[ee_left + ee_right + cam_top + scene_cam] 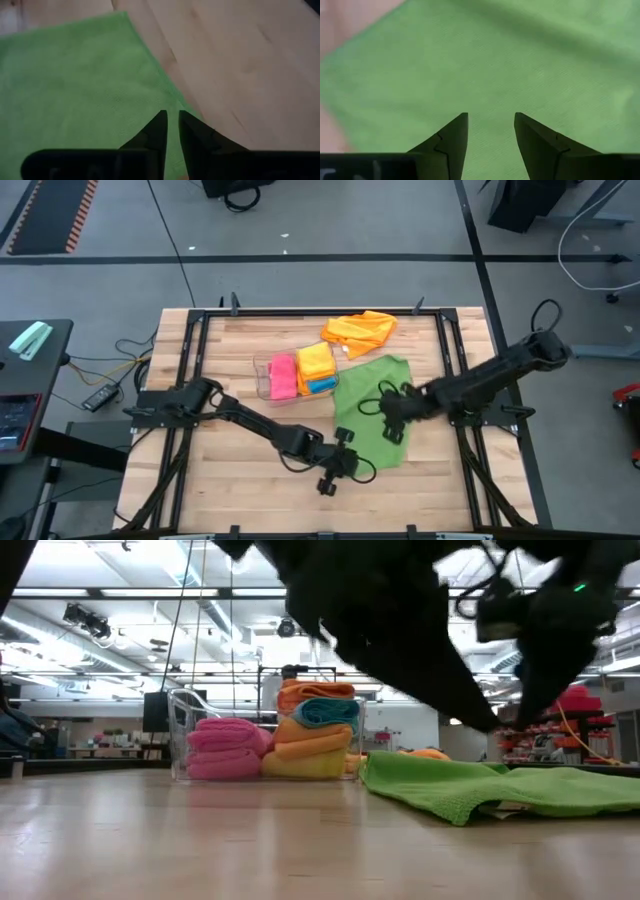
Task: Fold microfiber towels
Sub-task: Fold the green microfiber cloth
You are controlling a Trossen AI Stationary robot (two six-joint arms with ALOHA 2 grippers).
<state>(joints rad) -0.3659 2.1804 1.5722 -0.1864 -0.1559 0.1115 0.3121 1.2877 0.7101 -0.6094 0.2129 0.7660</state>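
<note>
Green towel (372,408) lies flat at table centre-right, 4 o'clock from the clear bin (262,368) holding folded pink (283,377), yellow and blue towels; orange towel (360,330) loose at 12 o'clock. Left gripper (171,131) at the green towel's near edge, fingers a narrow slit apart, grip unclear. Right gripper (491,131) over the towel's middle, half open, holding nothing.

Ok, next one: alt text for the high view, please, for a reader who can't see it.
A green towel lies spread on the wooden table, with the right gripper over it and the left gripper at its near edge. Behind it, a clear bin holds folded towels, and an orange towel lies crumpled.
</note>
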